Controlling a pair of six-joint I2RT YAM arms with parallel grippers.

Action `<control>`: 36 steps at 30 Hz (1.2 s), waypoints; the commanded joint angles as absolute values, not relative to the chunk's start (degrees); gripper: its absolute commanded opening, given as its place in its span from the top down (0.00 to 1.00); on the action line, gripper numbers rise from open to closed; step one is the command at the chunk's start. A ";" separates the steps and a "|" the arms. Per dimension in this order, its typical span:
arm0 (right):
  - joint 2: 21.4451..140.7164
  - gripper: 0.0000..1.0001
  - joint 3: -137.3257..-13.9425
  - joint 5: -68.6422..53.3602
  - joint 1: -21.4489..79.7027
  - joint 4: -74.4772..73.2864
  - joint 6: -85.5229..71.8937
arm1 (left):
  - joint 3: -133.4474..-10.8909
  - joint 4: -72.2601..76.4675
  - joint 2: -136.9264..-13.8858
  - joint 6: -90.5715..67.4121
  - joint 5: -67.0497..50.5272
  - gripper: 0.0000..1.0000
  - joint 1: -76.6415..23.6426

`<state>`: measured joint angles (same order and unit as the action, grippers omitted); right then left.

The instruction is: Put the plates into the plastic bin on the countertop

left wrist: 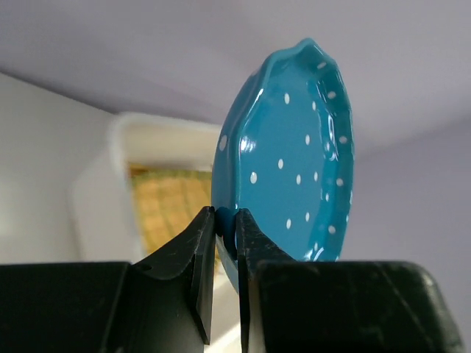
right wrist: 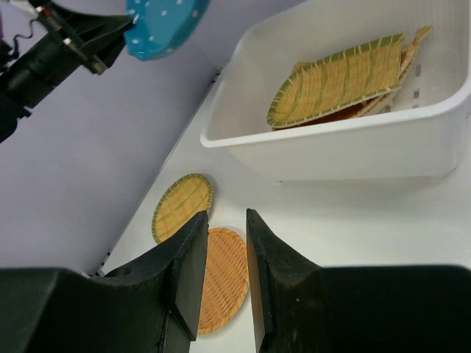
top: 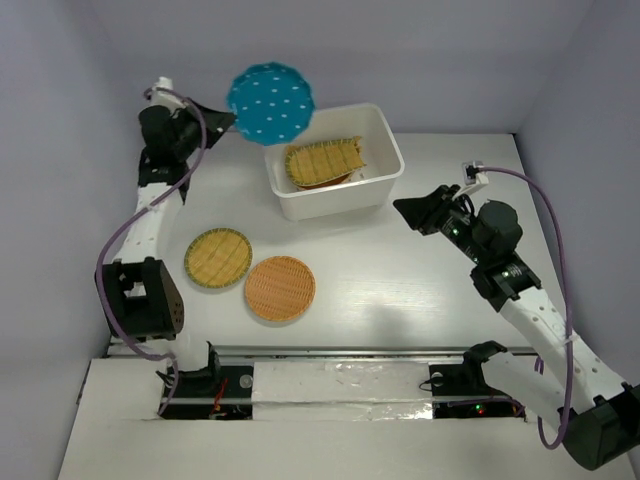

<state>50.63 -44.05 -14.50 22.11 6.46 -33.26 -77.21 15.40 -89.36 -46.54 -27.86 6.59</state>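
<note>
My left gripper (top: 226, 121) (left wrist: 226, 220) is shut on the rim of the teal plate with white dots (top: 270, 103) (left wrist: 294, 162), holding it up in the air at the far-left corner of the white plastic bin (top: 345, 205) (right wrist: 353, 154). Inside the bin lie woven plates, a yellow-green one (top: 322, 160) (right wrist: 338, 81) on top. A round yellow-green plate (top: 218, 258) (right wrist: 182, 206) and a round orange plate (top: 280, 288) (right wrist: 224, 276) lie side by side on the countertop (top: 400, 290). My right gripper (top: 410, 208) (right wrist: 227, 220) hovers open to the right of the bin, holding nothing.
Grey walls close in the countertop at the back and on both sides. The left arm's cable (top: 120, 240) loops along the left edge. The arm bases sit along the near edge.
</note>
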 commanded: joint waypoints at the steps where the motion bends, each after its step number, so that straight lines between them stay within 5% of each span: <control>1: 47.82 0.67 -43.77 -13.62 22.24 6.42 -33.13 | -85.85 21.89 -90.52 -46.77 -27.78 1.00 0.02; 22: 45.34 0.67 -40.34 -12.39 22.24 3.25 -33.31 | -109.60 3.08 -117.51 -30.25 -17.93 1.00 -16.08; 27: 48.95 0.94 -39.38 -14.59 22.24 5.88 -33.22 | -109.16 0.35 -115.24 -26.29 -14.43 0.50 -17.14; 29: 51.23 0.95 -39.03 -15.03 22.93 6.76 -33.57 | -108.64 0.09 -113.30 -24.45 -12.93 0.34 -17.14; 34: 56.85 0.94 -39.63 -13.63 27.94 9.75 -33.75 | -103.02 2.81 -103.20 -22.15 -9.06 0.26 -17.67; 36: 60.79 0.84 -40.16 -12.22 30.22 11.24 -34.10 | -99.87 4.92 -97.77 -21.45 -6.96 0.26 -17.67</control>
<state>57.58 -38.74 -13.45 27.53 5.58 -34.11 -102.10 -1.28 -108.64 -24.38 -10.92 -17.89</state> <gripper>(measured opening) 0.138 0.742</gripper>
